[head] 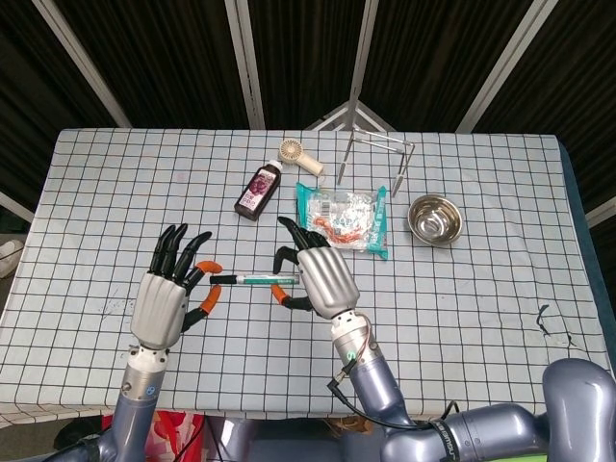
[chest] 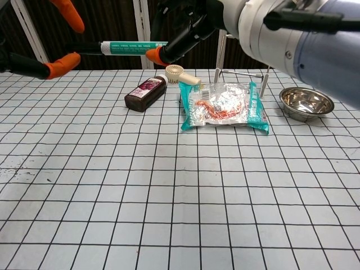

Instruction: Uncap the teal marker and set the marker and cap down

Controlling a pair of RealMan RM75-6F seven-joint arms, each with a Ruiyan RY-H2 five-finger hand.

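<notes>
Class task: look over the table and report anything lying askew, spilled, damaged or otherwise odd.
Nothing spilled or broken. The dark bottle lies on its side beside the small fan, and a dark scuff marks the checked cloth near its right edge.

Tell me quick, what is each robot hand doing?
Left robot hand: pinching the teal marker's cap end.
Right robot hand: holding the marker's other end.

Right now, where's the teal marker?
Teal marker is held off the table between left hand and right hand, in front of the dark bottle.
</notes>
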